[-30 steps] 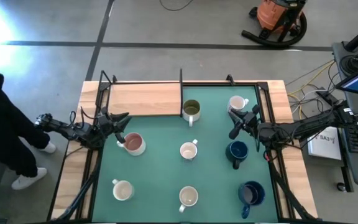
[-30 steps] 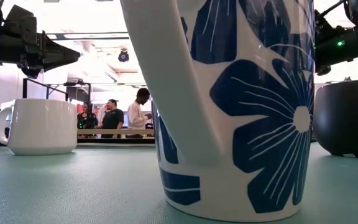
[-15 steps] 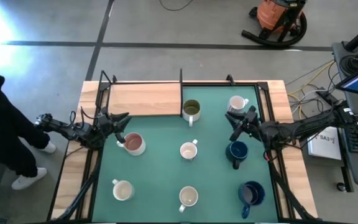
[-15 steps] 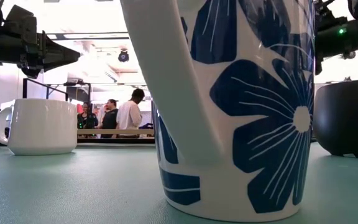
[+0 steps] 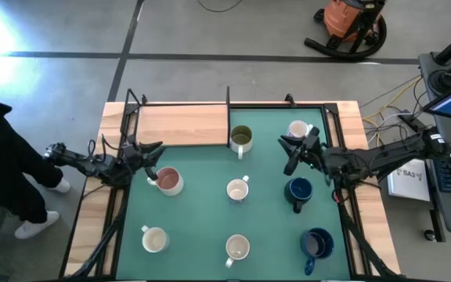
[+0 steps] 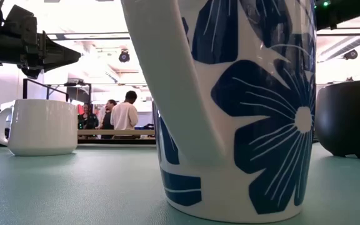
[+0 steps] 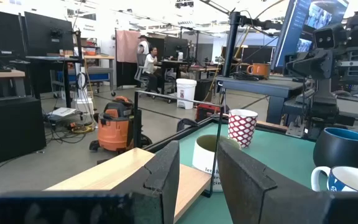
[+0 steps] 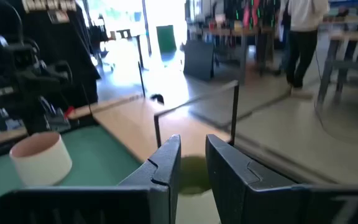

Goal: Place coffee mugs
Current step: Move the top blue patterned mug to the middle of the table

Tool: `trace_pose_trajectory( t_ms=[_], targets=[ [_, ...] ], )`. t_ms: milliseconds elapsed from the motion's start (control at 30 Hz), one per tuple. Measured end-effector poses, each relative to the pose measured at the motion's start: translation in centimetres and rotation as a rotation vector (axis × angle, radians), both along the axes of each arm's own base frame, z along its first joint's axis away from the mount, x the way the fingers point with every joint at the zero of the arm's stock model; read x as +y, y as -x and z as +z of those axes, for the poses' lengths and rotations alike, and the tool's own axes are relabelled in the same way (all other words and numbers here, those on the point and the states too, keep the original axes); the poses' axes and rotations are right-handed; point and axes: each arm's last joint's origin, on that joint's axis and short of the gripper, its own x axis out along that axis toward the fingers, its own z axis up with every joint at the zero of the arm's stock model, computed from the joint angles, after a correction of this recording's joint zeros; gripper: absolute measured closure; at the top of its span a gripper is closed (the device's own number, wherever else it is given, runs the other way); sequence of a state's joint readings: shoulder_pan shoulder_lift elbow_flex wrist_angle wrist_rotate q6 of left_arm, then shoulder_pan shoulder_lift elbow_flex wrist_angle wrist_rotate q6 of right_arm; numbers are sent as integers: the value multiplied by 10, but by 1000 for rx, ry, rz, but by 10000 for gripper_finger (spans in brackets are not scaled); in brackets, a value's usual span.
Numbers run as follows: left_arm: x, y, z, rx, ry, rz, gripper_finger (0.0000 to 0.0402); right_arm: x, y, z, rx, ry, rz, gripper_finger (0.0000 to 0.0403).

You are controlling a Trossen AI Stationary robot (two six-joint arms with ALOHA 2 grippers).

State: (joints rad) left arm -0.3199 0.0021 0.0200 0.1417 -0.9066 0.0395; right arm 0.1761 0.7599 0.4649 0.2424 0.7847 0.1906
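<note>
Eight mugs stand spread over the green tabletop (image 5: 202, 227), none of them in either gripper. At the back, the olive-green mug (image 5: 241, 139) sits just beside the end of a light wooden board (image 5: 182, 125) that lies along the rear left edge, and a white mug with a red pattern (image 5: 297, 130) stands near the back right corner. In the middle row are the pink-lined mug (image 5: 168, 181) on the left, a small white mug (image 5: 238, 190) at the centre and a dark blue mug (image 5: 298, 190) on the right. Along the front edge are a cream mug (image 5: 154, 240), a white mug with a blue flower print (image 5: 237, 249), which fills the low view (image 6: 230, 106), and a second dark blue mug (image 5: 315, 244). The right gripper (image 5: 290, 154) hangs over the tabletop between the red-patterned mug and the middle dark blue mug, pointing toward the olive-green mug; its fingers (image 8: 166, 163) are a narrow gap apart and empty. The left gripper (image 5: 153, 162) waits at the left edge just beside the pink-lined mug, its fingers (image 7: 166, 174) also slightly parted around nothing. An orange shop vacuum (image 5: 351, 23) stands on the floor beyond the table, and people (image 6: 125, 115) stand in the room behind.
</note>
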Motion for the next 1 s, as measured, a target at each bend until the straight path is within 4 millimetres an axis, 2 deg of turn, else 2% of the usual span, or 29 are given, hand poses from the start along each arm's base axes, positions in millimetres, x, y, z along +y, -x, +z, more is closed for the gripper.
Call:
trace_pose_trajectory(
  t_ms=[167,333,667,1000],
  targets=[
    [0,0,0,0,0,0,310,3,-13,3,81,-102,3,337],
    [0,0,0,0,0,0,310,9,-32,0,147,-191,98,337],
    [0,0,0,0,0,0,310,20,-69,2,293,-257,236,337],
    [0,0,0,1,0,0,310,25,-82,4,398,-357,256,337]
  ],
)
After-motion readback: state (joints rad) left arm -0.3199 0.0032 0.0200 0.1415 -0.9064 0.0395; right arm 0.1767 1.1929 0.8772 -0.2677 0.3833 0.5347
